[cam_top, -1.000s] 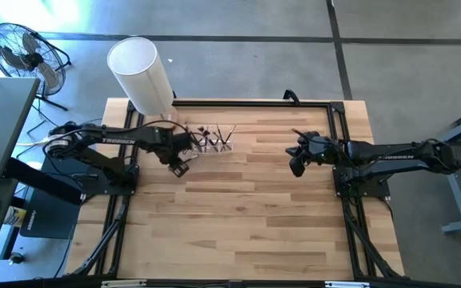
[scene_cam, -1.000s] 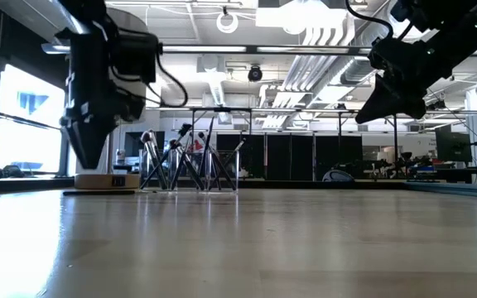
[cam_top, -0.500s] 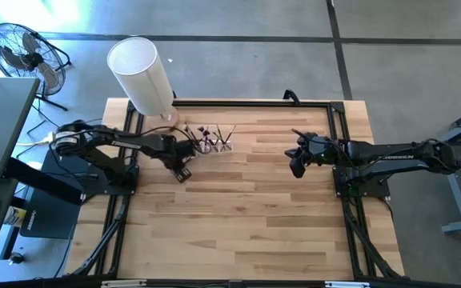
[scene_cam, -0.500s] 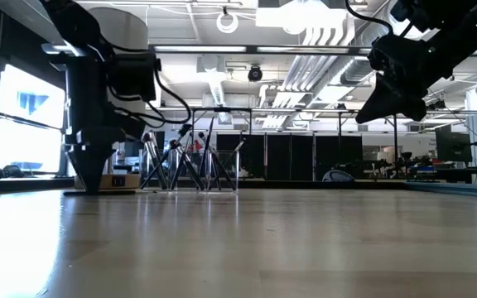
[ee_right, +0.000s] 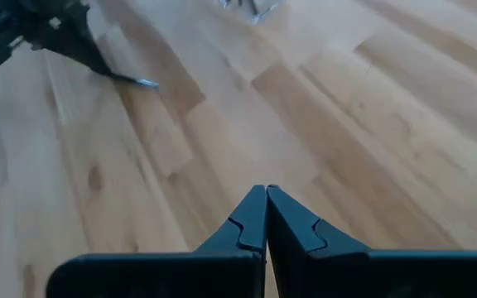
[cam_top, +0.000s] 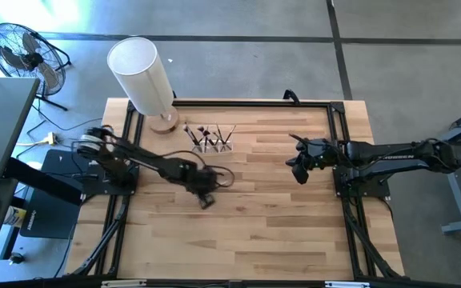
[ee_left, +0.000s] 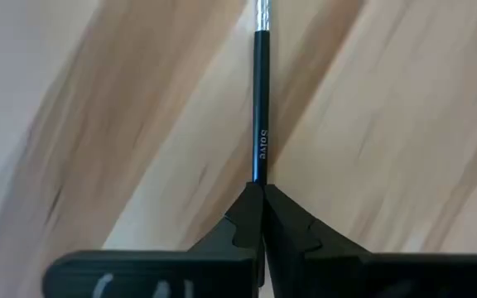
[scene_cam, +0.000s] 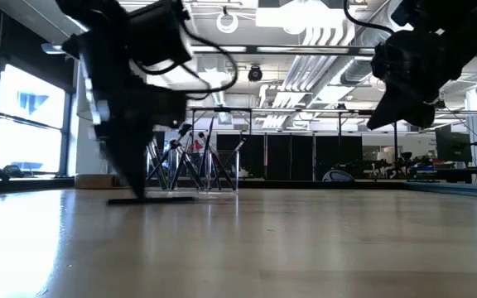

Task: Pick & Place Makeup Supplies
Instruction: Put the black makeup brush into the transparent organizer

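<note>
The left gripper (cam_top: 205, 197), pinched tight on one black brush (ee_left: 260, 116) low over the table (cam_top: 294, 232), should lay it flat before letting go; the right gripper (cam_top: 297, 172) hangs closed, empty.

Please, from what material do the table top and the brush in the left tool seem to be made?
The table top looks like pale wood planks with visible grain, matte. The brush has a glossy black handle, possibly plastic or lacquered wood, and a shiny metal-looking collar.

On the table (cam_top: 246, 232), the holder with brushes (cam_top: 211, 139) stands near the far edge, and the white cylinder (cam_top: 141, 76) is just to its left. The left gripper (cam_top: 207, 189) is in front of the holder, low over the table's middle, with one brush (ee_left: 259, 124) lying forward from its jaws. The right gripper (cam_top: 297, 170) hangs well apart on the right.
</note>
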### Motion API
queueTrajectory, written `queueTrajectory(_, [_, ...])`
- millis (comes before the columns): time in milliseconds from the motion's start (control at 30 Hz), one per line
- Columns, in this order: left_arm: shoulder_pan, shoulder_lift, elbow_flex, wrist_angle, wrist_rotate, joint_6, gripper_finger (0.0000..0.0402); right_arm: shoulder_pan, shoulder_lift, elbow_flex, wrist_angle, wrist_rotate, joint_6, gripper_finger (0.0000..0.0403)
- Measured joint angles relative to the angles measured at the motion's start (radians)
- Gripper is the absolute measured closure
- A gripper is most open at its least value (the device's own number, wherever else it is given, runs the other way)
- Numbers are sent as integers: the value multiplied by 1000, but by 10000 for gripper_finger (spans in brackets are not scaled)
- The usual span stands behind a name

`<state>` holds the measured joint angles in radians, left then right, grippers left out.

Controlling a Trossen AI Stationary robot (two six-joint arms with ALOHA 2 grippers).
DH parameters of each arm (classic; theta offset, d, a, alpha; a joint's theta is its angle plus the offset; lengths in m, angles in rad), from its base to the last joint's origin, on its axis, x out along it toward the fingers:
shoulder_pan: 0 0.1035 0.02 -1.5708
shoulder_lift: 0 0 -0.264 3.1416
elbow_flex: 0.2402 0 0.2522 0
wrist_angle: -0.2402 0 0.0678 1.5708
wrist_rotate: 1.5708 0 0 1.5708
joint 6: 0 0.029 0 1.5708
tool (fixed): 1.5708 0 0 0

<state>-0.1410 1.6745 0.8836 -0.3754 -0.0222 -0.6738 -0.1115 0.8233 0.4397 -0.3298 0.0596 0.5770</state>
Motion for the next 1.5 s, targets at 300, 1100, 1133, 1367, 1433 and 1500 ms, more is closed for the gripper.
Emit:
queueTrajectory(300, [-81,175,221,2,-115,-148,400,135,0,0,-41,7,30,402])
queueTrajectory(1100, [-76,209,459,-167,-98,-144,401,219,363,9,276,-2,-364,343])
queueTrajectory(1133, [-75,208,468,-187,-98,-144,401,214,401,22,310,-16,-401,335])
queueTrajectory(1367, [-94,197,478,-249,-34,-147,401,182,666,169,372,-114,-690,322])
queueTrajectory(1433, [-110,197,477,-259,-34,-167,401,172,738,213,375,-162,-729,325])
queueTrajectory(1500, [-129,197,477,-260,-41,-186,401,165,796,253,372,-183,-764,326])
